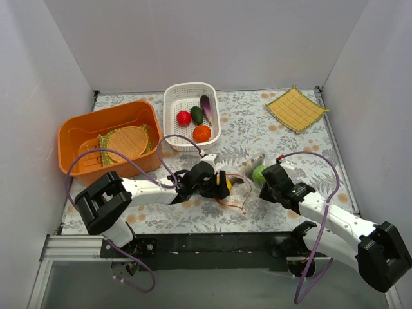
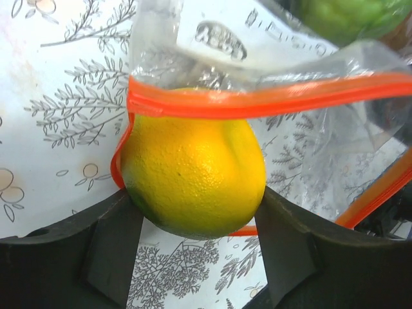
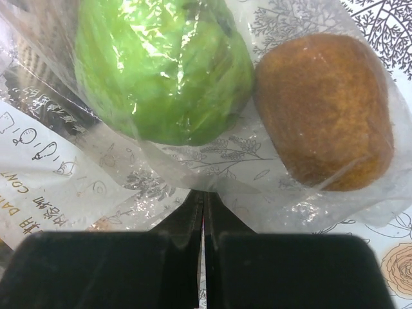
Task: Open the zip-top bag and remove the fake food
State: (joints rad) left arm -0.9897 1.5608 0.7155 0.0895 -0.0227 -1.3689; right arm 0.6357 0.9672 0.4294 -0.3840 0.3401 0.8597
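Where the two arms meet at the near side of the table, the zip-top bag (image 1: 239, 193) is seen lying on the patterned tablecloth (image 1: 302, 148), its orange-red zipper strip (image 2: 257, 100) parted into a loop. At the bag's left end, the left gripper (image 2: 196, 222) is closed on a yellow fake fruit (image 2: 193, 170), which is clamped between both fingers at the bag's mouth. One run of the strip is laid across the fruit's far side, and another is curved round beneath it. At the bag's right end, the right gripper (image 3: 204, 222) is pressed fully together, with a fold of clear plastic pinched between its fingers. Inside the bag, just past that pinch, a light green fruit (image 3: 161, 71) and a grey-brown fruit (image 3: 325, 109) are held side by side, nearly touching. Beyond the bag, a white basket (image 1: 168, 122) is noted, with a red piece (image 1: 183, 118), a dark green piece (image 1: 197, 115), a purple piece (image 1: 206, 103) and an orange piece (image 1: 201, 133) in it. Beyond the bag to the left, an orange bin (image 1: 67, 138) containing woven mats (image 1: 129, 141) is recorded. Beyond the bag to the right, well apart, a yellow woven mat (image 1: 296, 108) is laid flat.
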